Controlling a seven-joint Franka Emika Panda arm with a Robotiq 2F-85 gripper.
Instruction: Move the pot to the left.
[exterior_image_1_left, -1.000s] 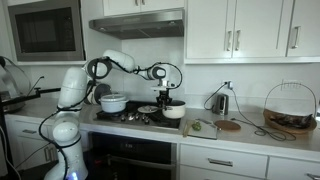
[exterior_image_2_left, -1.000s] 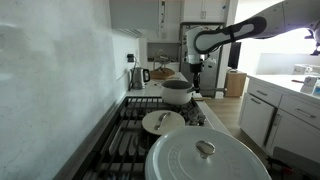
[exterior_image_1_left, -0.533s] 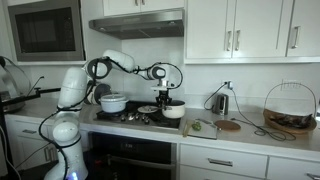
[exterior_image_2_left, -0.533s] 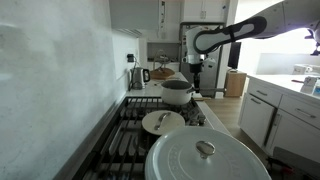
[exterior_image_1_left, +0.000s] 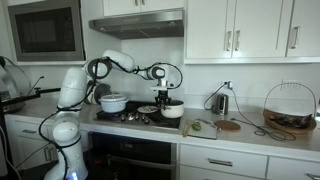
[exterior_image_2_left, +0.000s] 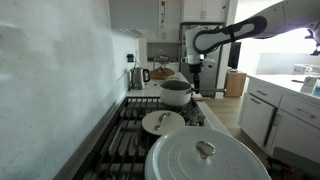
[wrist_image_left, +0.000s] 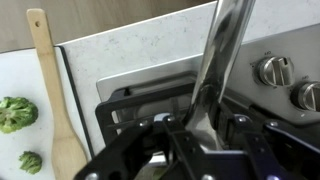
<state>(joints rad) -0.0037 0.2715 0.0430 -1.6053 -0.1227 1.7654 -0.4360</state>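
Observation:
The small white pot (exterior_image_1_left: 173, 111) with a dark rim sits at the stove's end nearest the counter; it also shows in an exterior view (exterior_image_2_left: 177, 93). My gripper (exterior_image_1_left: 165, 97) hangs just over the pot's edge, as it also does in an exterior view (exterior_image_2_left: 195, 76). In the wrist view my gripper (wrist_image_left: 200, 122) is shut on a long shiny metal handle (wrist_image_left: 226, 45) that runs up between the fingers. The pot's body is hidden there.
A larger white lidded pot (exterior_image_1_left: 113, 102) stands at the stove's other end, close to the camera in an exterior view (exterior_image_2_left: 205, 155). A lid (exterior_image_2_left: 163, 122) lies between the pots. Wooden spatula (wrist_image_left: 50, 90), broccoli (wrist_image_left: 16, 113) and stove knobs (wrist_image_left: 272, 70) lie below.

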